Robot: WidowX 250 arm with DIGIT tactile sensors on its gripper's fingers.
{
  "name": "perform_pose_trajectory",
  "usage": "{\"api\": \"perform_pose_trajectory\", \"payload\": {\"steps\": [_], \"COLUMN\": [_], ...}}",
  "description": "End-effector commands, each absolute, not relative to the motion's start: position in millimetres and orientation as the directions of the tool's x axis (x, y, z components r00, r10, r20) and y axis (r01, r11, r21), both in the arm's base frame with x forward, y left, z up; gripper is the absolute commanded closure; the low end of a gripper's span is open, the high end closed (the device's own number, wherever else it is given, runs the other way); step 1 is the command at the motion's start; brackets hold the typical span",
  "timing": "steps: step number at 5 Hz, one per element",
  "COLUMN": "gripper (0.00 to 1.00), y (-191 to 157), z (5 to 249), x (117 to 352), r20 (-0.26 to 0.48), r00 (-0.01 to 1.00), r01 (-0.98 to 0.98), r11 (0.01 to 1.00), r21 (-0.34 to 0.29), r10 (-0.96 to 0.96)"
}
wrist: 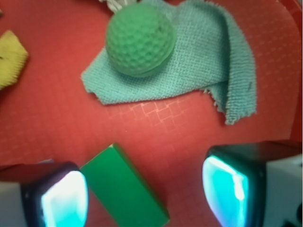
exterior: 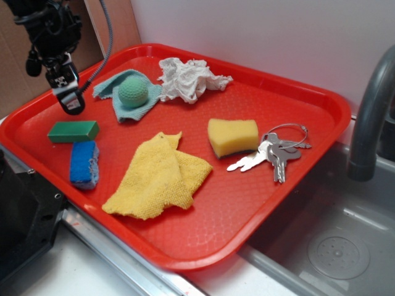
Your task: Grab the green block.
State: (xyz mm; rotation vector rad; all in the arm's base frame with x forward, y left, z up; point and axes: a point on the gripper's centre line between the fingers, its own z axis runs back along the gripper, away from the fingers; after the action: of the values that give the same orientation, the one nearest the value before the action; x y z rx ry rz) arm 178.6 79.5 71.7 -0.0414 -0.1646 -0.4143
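I have the gripper (wrist: 144, 196) spread wide and empty, hovering just above the green block (exterior: 73, 131). The block lies flat on the red tray (exterior: 259, 203), untouched; descending, centring and closing are left.

The black-bodied arm carries a grey ribbed cable and a black-and-white patterned tag above its claw (exterior: 73, 105), whose fingers (wrist: 64, 201) have glossy cyan-lit pads.

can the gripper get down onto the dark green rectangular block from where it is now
Probably yes. The gripper is open above the red tray, and the dark green rectangular block lies between its fingers, nearer one side. Nothing covers it; the blue sponge sits just beside.
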Motion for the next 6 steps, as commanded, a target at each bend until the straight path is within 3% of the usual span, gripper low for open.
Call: {"api": "perform_pose_trajectory", "payload": {"steps": [1, 2, 3, 4, 5, 6], "gripper": [0.0, 0.0, 0.08, 1.0, 1.0, 1.0], "y": [75.0, 73.1, 71.6, 70.7, 70.2, 70.6], "z": [42.5, 32.9, 17.2, 9.3, 17.6, 67.7], "x": [156.7, 151.3, 157.6, 160.4, 161.7, 170.0], "r20": [0.089, 0.02, -0.044, -0.076, -0.08, -0.021], "r00": [0.854, 0.847, 0.837, 0.839, 0.853, 0.942], "r01": [0.518, 0.531, 0.546, 0.541, 0.52, 0.335], "r11": [0.854, 0.847, 0.838, 0.841, 0.852, 0.939], "r21": [-0.048, -0.014, 0.013, 0.025, 0.063, 0.076], "r10": [-0.512, -0.531, -0.545, -0.538, -0.515, -0.334]}}
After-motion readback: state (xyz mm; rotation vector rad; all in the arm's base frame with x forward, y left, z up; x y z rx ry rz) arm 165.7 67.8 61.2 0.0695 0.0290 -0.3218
